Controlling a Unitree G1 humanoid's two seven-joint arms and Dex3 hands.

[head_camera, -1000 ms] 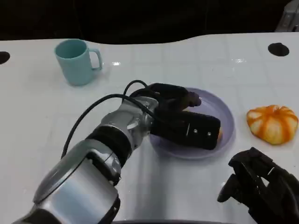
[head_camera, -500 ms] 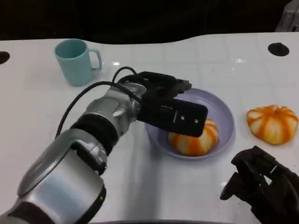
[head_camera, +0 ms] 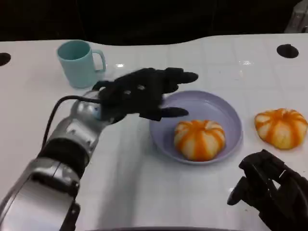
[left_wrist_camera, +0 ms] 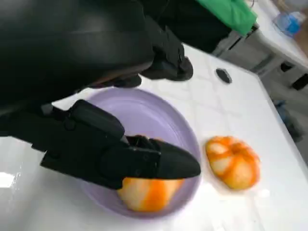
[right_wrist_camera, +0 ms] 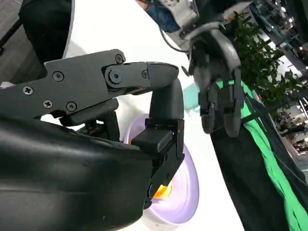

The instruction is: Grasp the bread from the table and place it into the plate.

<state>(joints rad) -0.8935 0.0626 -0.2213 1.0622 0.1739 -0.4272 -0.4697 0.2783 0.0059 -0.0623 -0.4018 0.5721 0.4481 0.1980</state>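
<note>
Desk (head_camera: 144,192) is carrying everything, white and glossy. Left arm (head_camera: 62,154) is reaching across it from the lower left. Plate (head_camera: 226,108) is sitting centre-right, lilac, shallow. Left hand (head_camera: 144,91) is hovering just off the plate's far-left rim, released, fingers spread, holding nothing. Right hand (head_camera: 269,192) is hovering still at the right edge of the desk; looks curled in on nothing, but hard to be sure from the head view.

Bread (head_camera: 199,138) is lying inside the plate, on its front-right part, sitting flat, apart from the left hand. A second orange bun (head_camera: 281,126) is lying on the desk just right of the plate, not touching it.

Judgement: placing looks done for this bread, so the step in hand is clearing out. Doing it well means lifting the left hand up and back toward the left, fingers staying spread, so nothing is catching the rim or dragging the plate.

Around: mug (head_camera: 79,62), teal, is standing upright far-left, near the retreat line, so the arm should be passing in front of it. Nothing else is blocking the way.
</note>
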